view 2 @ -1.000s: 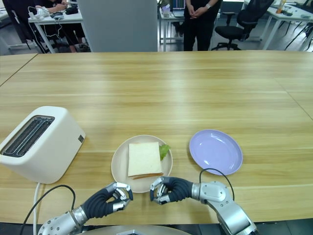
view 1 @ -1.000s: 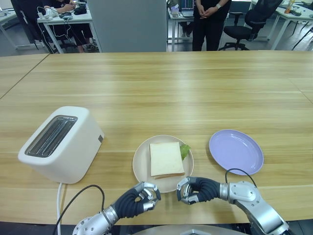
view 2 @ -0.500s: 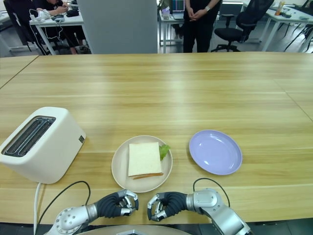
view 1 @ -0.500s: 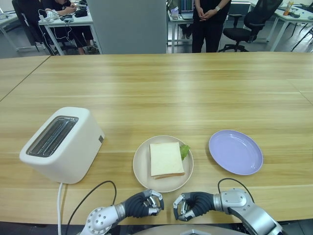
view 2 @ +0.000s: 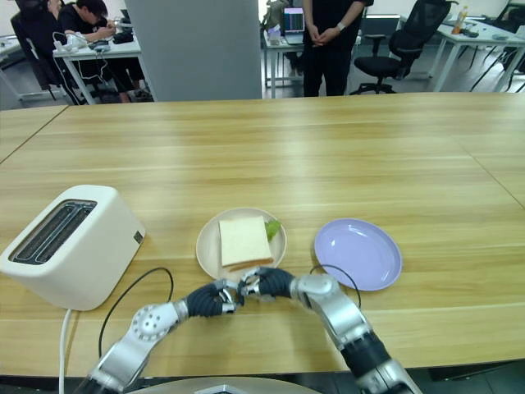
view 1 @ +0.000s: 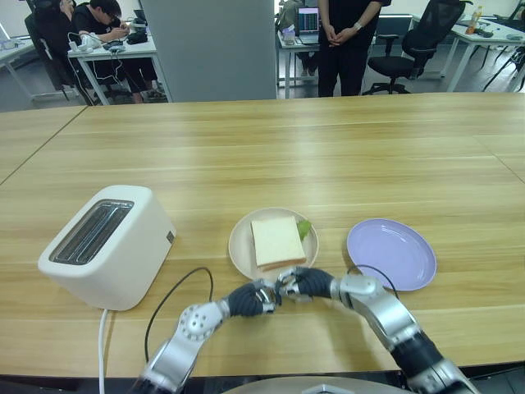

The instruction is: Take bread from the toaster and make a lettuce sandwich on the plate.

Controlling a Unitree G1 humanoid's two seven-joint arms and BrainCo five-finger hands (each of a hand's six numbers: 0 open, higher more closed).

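Left hand (view 1: 250, 297), right hand (view 1: 303, 283), curled empty, advanced to plate (view 1: 238, 246) rim; sandwich (view 1: 276, 241) closed, lettuce (view 1: 303, 228) peeking.

Your left arm (view 1: 194, 322) and right arm (view 1: 373, 300) are built of silver-grey metal segments, and the left one has a round, disc-shaped joint cover. The left hand (view 1: 250, 297) and right hand (view 1: 302, 283) have pale metallic fingers with black tips. A thin black cable (view 1: 185, 277) loops off the left forearm. Lower down, the right arm has a black section.

Toaster (view 1: 107, 246) stands left, purple plate (view 1: 391, 253) right; the table (view 1: 287, 148) beyond gives a hand room.
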